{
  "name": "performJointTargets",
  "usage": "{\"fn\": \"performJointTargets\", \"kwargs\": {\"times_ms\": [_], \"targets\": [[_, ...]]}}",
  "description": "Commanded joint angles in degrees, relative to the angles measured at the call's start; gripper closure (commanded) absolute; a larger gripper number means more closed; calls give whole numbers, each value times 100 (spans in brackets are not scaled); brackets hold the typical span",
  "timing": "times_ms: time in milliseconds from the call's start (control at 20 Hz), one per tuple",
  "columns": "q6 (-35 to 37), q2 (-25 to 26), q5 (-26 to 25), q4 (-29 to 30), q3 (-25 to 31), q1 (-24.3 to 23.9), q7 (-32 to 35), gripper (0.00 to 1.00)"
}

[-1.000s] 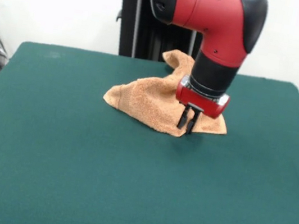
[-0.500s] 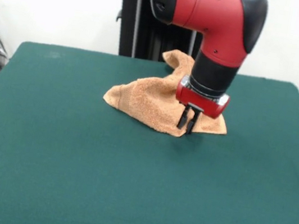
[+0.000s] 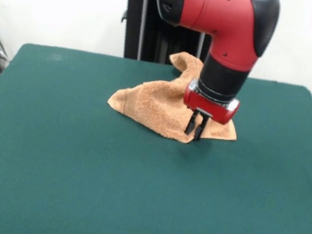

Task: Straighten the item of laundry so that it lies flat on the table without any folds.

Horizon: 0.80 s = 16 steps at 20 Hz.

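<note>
So the green table (image 3: 76, 170) took up most of what I could see, bare apart from the laundry. The red and black arm (image 3: 219, 20) came down over the towel (image 3: 151, 107), which sat toward the table's far middle, bunched up with one corner peaking high behind the arm and the rest sloping down to the felt. The gripper (image 3: 195, 126) hung right at the towel's front edge, fingers close together, but I couldn't tell whether it was pinching cloth.
</note>
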Motion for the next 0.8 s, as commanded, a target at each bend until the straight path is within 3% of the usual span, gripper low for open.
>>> {"fn": "performJointTargets", "kwargs": {"times_ms": [50,800], "targets": [[-922,1572,605,-1195,763,190,896,100],[-1001,1870,1442,-1502,775,534,1351,100]]}}
